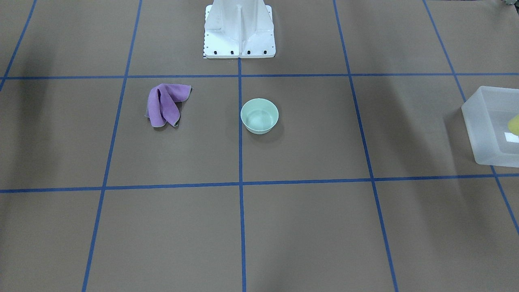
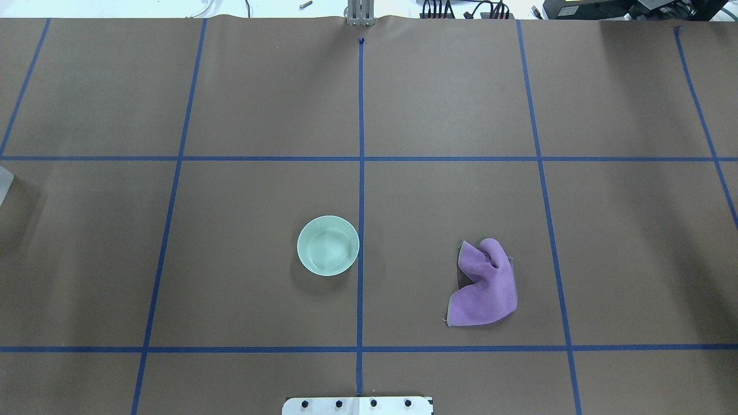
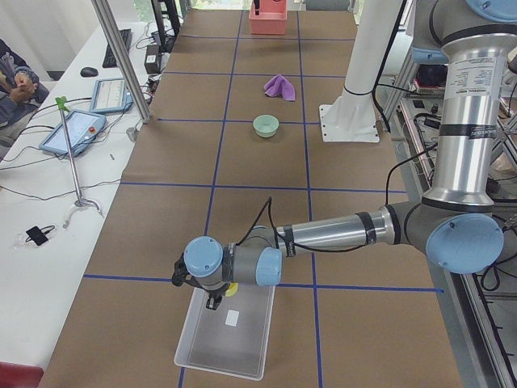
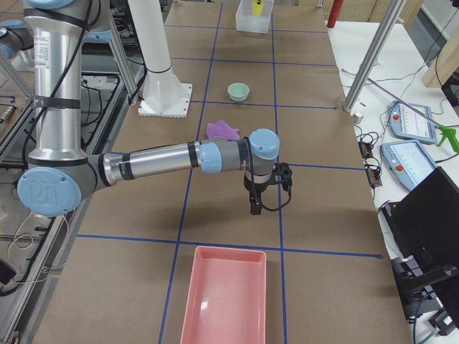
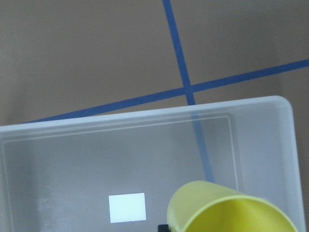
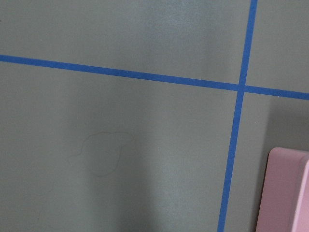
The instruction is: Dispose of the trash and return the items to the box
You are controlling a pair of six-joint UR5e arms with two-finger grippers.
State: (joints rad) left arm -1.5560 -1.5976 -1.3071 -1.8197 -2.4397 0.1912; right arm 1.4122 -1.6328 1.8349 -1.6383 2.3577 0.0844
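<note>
The mint-green bowl (image 1: 259,116) stands upright and empty near the table's middle, also in the overhead view (image 2: 328,245). The translucent box (image 1: 486,121) sits at the table's end on my left side. In the left wrist view its rim (image 5: 145,121) and white label (image 5: 127,208) show. The yellow cup (image 5: 227,212) is tilted, close under the camera, over the box's inside. My left gripper (image 3: 214,303) hangs over the box's near end with the cup (image 3: 231,288) held in its closed jaws. My right gripper (image 4: 254,208) hangs above bare table; I cannot tell its state.
A crumpled purple cloth (image 1: 165,104) lies on my right side of the bowl, also in the overhead view (image 2: 487,285). A pink tray (image 4: 224,301) sits at the table's right end, its corner in the right wrist view (image 6: 287,193). The white robot base (image 1: 239,28) stands at the rear.
</note>
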